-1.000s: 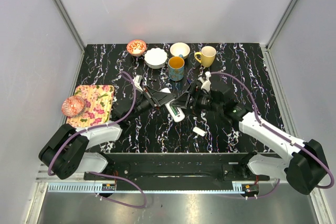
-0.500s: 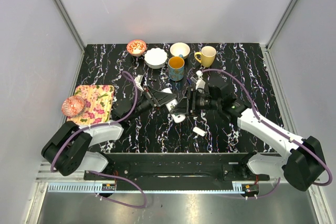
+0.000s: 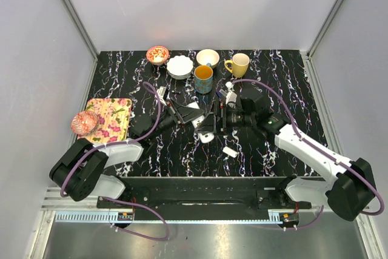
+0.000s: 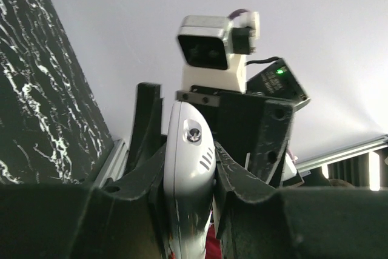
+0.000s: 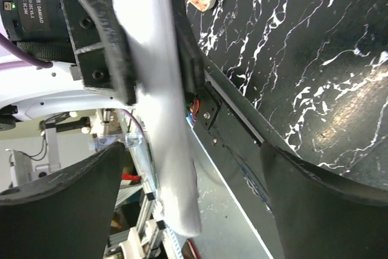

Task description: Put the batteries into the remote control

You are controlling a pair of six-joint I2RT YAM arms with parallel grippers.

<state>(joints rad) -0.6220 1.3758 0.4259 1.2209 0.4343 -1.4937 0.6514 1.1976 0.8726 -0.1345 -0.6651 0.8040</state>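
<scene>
Remote control: we see the white remote control point(image 4: 189, 162) clamped between the left fingers point(image 4: 239, 177), its rounded end sticking out past their tips, with a small round mark and a few short slits on it.
Left fingers: closed tight on the remote control, one dark pad pressed against each long side.
Right fingers: spread wide point(image 5: 66, 198). In the right wrist view the remote control point(image 5: 160, 83) runs through the gap between them, and we see neither finger touching it.
Where it is: in the top view the remote control point(image 3: 206, 137) sits over the middle of the bench point(image 3: 273, 89), between the two arms, with its upper end, part of its middle and its white lower end showing. The lower end does not rest on the bench.
Slot face: we cannot make out the recessed slot in any view.
Small white chip: lying flat on the bench point(image 3: 229, 151), near the remote control on its near right side, apart from both sets of fingers.
Back row: a red-patterned bowl point(image 3: 157, 54), a white bowl point(image 3: 179, 67), a cream bowl point(image 3: 207, 57), a yellow mug point(image 3: 238, 65) and a blue mug point(image 3: 204, 79) just in front of the bowls.
Left edge: a flowered mat point(image 3: 112, 119) with a pink round thing point(image 3: 83, 123) at its left side.
</scene>
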